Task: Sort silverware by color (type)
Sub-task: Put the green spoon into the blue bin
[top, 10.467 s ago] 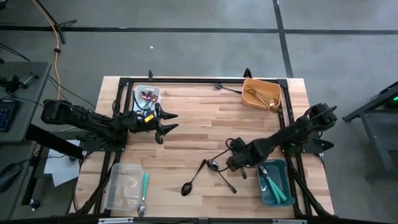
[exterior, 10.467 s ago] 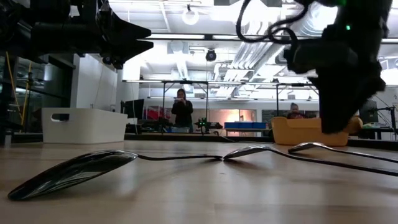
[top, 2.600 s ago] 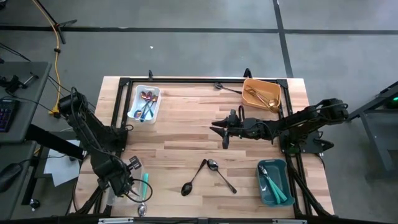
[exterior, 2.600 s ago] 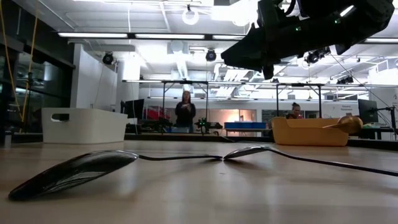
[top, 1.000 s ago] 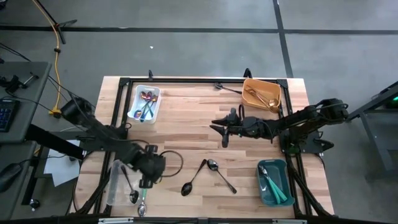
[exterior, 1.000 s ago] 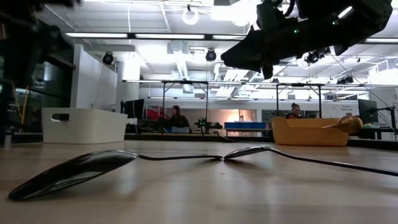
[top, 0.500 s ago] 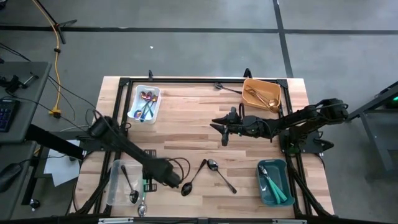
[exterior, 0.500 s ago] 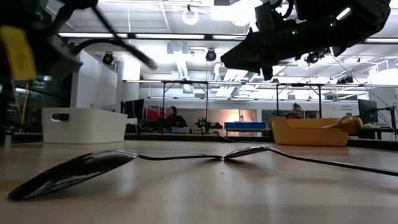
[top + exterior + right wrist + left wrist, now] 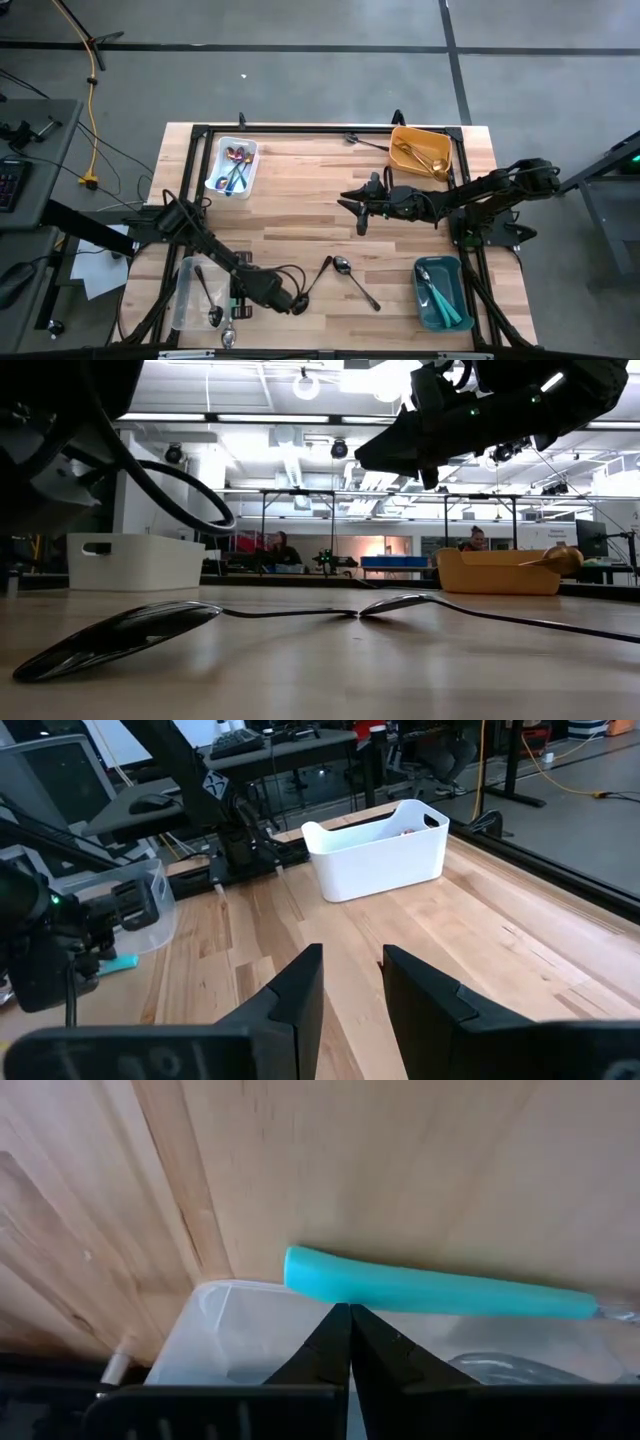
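Left claw: the left claw is low over the front of the desk, right at the teal handle, over the clear bin's edge; its fingers are pressed tip to tip with nothing seen between them, so it looks empty
Why there: the left wrist view looks straight onto the teal handle beside the clear bin; judging by that, the teal piece is the one lined up for pickup, since it lies outside any bin
Right claw: the right claw hangs above mid-desk, well clear of the wood; its fingers stand apart with an empty gap; it seems to wait
Loose silverware: the black spoon and a second spoon lie on bare wood near the front, their handles angled apart; one more utensil lies at the far edge just beside the orange bin
Sorted silverware: iridescent spoons in the white bin; gold pieces in the orange bin; teal-handled pieces in the teal bin; one black spoon in the clear bin
Progress: most pieces look binned; four remain outside
In the way: the teal handle lies tight beside the clear bin's wall, leaving little room for a finger on that side; the left arm's cable loops close above the black spoon; the teal bin is on the far side from the left arm, so a handover or long reach may be needed
Beyond the desk: people and benches in the room behind, far from the work
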### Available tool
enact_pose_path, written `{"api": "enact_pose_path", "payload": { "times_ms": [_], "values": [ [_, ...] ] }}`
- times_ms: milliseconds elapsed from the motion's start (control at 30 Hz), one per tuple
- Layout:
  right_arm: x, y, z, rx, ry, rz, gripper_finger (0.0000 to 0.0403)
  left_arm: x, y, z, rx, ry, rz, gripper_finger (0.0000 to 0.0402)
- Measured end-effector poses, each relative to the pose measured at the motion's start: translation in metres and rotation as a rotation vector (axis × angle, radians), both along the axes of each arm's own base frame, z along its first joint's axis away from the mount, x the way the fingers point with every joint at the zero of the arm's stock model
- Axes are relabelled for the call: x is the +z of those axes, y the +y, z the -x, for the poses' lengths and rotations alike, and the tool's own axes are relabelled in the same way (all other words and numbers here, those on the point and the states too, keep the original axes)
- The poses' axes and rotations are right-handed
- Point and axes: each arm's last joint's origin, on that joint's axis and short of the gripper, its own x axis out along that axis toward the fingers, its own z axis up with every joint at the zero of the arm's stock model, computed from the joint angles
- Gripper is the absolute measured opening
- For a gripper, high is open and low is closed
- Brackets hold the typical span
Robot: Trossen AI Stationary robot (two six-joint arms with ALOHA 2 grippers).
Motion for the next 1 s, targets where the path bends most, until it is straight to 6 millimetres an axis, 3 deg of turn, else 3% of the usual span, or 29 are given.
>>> {"api": "enact_pose_path", "payload": {
  "times_ms": [467,800,1000],
  "values": [
    [0.0,0.0,0.0,0.011,0.0,-0.002,0.0101,-0.002,0.004,-0.006,0.016,-0.055,-0.018,0.0],
    [0.0,0.0,0.0,0.011,0.0,-0.002,0.0101,0.015,0.031,-0.048,-0.102,-0.298,-0.166,0.0],
    [0.0,0.0,0.0,0.011,0.003,-0.002,0.0101,0.028,0.059,-0.069,-0.195,-0.357,-0.256,0.0]
  ]
}}
